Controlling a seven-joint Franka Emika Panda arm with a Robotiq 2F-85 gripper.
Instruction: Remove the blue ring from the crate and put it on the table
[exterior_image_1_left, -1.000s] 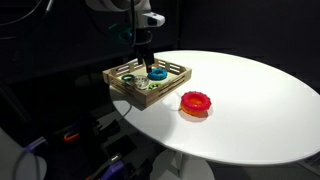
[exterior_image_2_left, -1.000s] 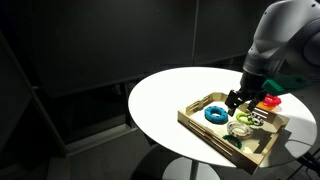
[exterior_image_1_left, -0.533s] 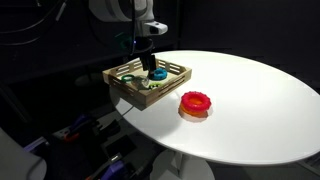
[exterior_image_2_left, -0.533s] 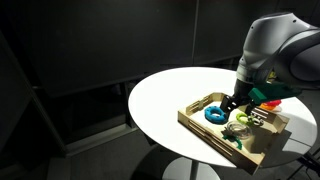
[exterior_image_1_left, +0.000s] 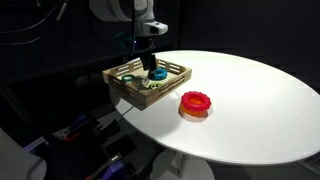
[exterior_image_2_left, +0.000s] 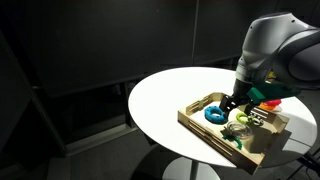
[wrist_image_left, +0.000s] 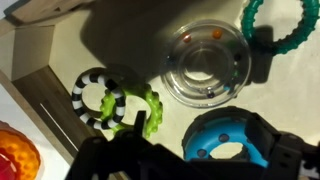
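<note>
The blue ring (exterior_image_1_left: 158, 74) lies inside the light-wood crate (exterior_image_1_left: 122, 85) at the near-left edge of the round white table (exterior_image_1_left: 250, 110). It also shows in an exterior view (exterior_image_2_left: 214, 115) and in the wrist view (wrist_image_left: 218, 131). My gripper (exterior_image_1_left: 150, 66) is lowered into the crate (exterior_image_2_left: 200, 128) right at the ring. In the wrist view its dark fingers (wrist_image_left: 203, 132) stand open on either side of the ring, with a gap on the left side. The ring rests on the crate floor.
A red-orange ring (exterior_image_1_left: 196, 102) lies on the table outside the crate. In the crate (wrist_image_left: 40, 85) are a clear round dish (wrist_image_left: 205, 65), a white-and-black striped ring (wrist_image_left: 100, 100), a lime ring (wrist_image_left: 152, 108) and a thin teal ring (wrist_image_left: 280, 25). The surroundings are dark.
Over the last second the gripper came down a little into the crate at the blue ring. In the last half second nothing visibly moved.
</note>
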